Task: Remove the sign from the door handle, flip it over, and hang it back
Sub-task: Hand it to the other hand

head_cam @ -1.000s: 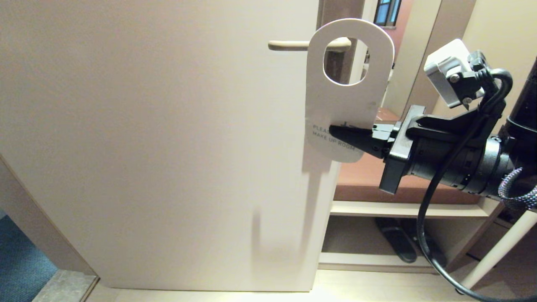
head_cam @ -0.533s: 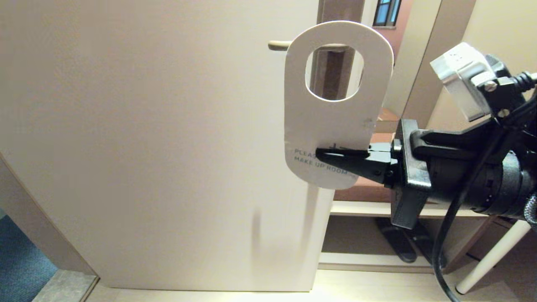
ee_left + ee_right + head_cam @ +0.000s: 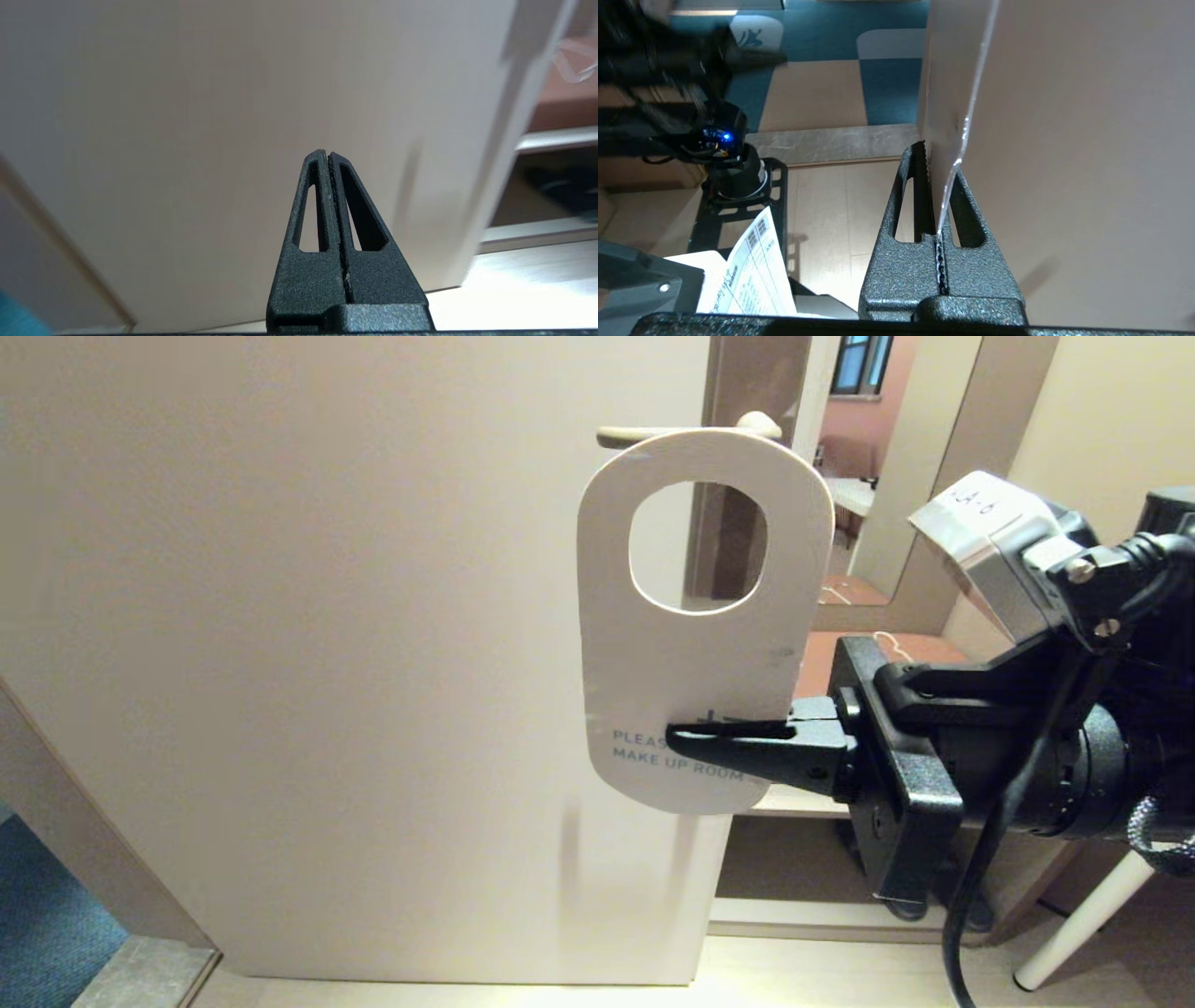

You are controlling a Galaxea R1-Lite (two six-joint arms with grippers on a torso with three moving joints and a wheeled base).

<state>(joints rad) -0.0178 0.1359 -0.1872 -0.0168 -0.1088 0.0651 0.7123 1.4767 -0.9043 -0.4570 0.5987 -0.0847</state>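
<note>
Door [image 3: 327, 663]: we see its pale beige face filling the left and centre of the head view, its free edge running down just right of centre.
Left gripper [image 3: 329, 156]: we find it in its own wrist view and, blurred, at the upper left of the right wrist view, fingers pressed together with nothing between them, pointing at the door face.
Door handle [image 3: 653, 434]: it sits at the top centre of the head view, lying horizontal, with its rounded end near the door edge.
Sign [image 3: 695, 653]: we see it in the centre of the head view, just below the handle and off it; its rounded top overlaps the handle's line in the picture. The white side faces us, upright, oval hole on top, "MAKE UP ROOM" readable near the bottom.
Right gripper [image 3: 719, 742]: reaching in from the right of the head view, its fingers are clamped on the sign's lower part across the printed words. In the right wrist view we see the card [image 3: 966, 116] edge-on, pinched between the two fingers.
Shelving [image 3: 803, 803]: at the lower right behind the arm, past the door edge.
</note>
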